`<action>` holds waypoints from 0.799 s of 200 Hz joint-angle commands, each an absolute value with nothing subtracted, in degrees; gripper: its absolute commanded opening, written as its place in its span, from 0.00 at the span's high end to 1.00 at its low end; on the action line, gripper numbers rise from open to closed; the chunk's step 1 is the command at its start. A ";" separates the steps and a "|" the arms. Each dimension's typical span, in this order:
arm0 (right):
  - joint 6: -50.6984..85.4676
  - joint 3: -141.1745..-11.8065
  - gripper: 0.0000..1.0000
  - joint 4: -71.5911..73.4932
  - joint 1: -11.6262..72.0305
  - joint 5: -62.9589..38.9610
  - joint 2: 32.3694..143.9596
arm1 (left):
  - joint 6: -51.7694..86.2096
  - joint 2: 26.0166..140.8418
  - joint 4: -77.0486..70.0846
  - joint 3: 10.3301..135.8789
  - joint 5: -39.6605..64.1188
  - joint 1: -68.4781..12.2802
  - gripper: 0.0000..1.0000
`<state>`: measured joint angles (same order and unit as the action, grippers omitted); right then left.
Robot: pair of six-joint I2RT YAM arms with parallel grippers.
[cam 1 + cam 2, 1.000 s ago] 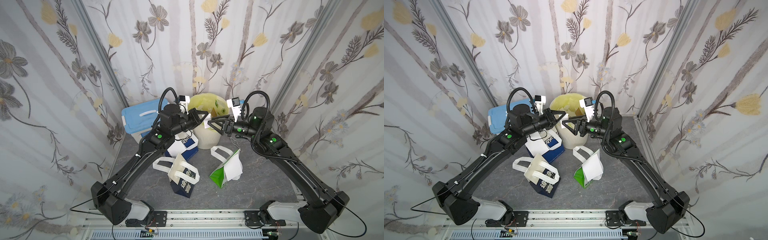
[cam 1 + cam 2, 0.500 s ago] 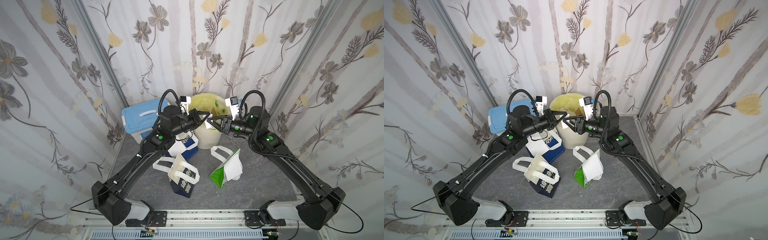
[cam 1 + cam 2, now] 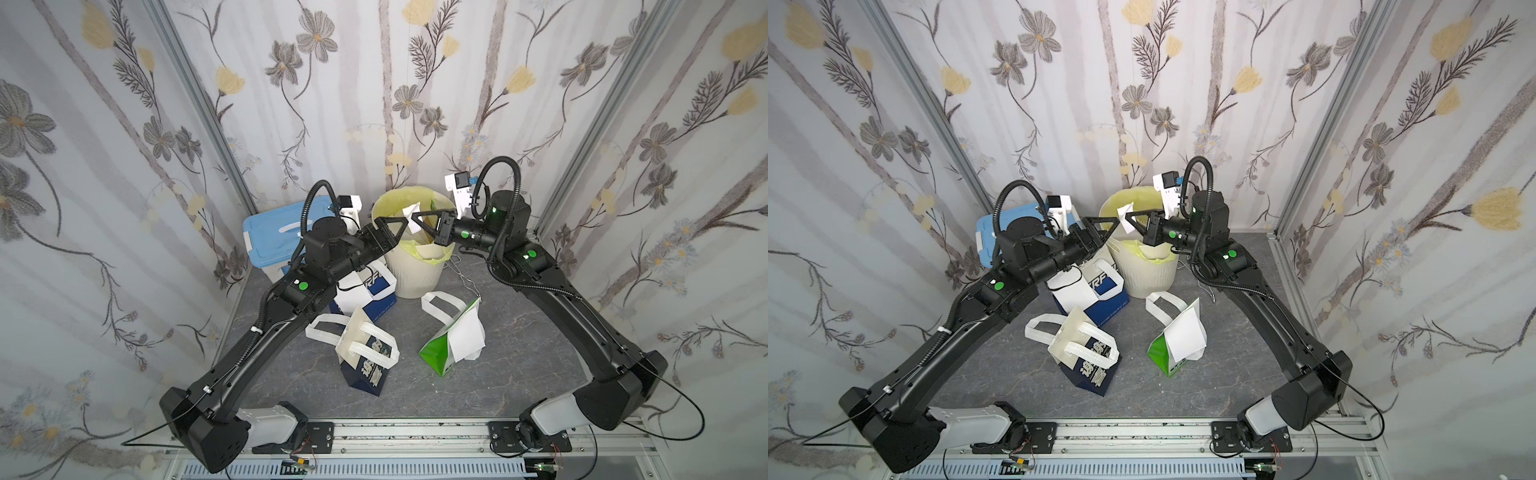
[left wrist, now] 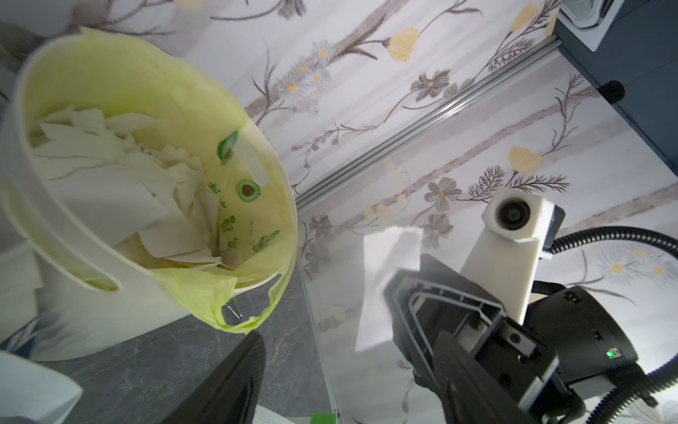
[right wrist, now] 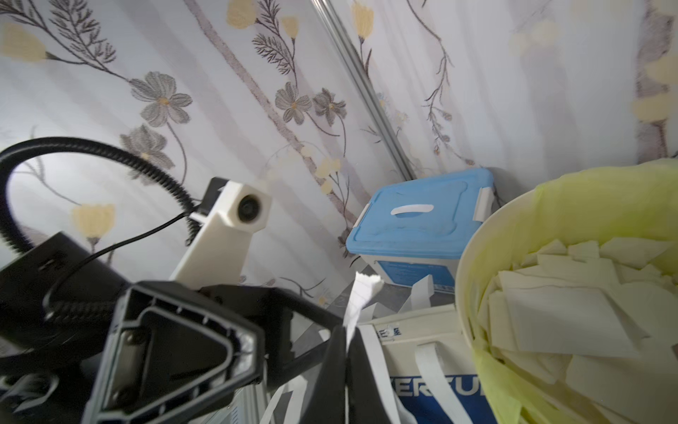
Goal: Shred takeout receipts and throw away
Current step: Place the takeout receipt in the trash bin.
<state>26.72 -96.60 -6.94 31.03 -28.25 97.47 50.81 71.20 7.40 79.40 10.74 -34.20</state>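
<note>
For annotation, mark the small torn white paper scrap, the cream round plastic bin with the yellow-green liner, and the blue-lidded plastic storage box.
white paper scrap [image 4: 389, 253]: left wrist view, upper half of the scrap.
cream bin [image 3: 415, 278]: a top view, outer wall.
blue-lidded box [image 3: 268, 241]: a top view, blue lid.

partial lettering only
white letters "erfu" show on the upright navy blue paper bag [image 5: 440, 394]; white chinese characters on the fallen navy paper bag [image 3: 371, 371] and green print on the yellow-green bin liner [image 4: 227, 224] are illegible.
</note>
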 commanded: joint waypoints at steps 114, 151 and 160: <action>3.34 -137.15 0.44 -38.43 30.55 3.86 121.44 | 36.65 65.18 26.12 81.64 6.75 -34.08 0.29; 5.18 -120.65 0.43 -41.07 30.76 0.01 104.13 | 31.36 73.94 31.13 90.12 10.28 -41.75 0.29; 5.43 -113.27 0.43 -40.15 30.63 0.37 97.99 | 30.38 75.71 32.61 91.52 10.09 -43.80 0.30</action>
<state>4.51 -124.97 -39.09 30.61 2.00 107.87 35.35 71.85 28.40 88.42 7.99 -39.86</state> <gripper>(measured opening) 0.566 0.706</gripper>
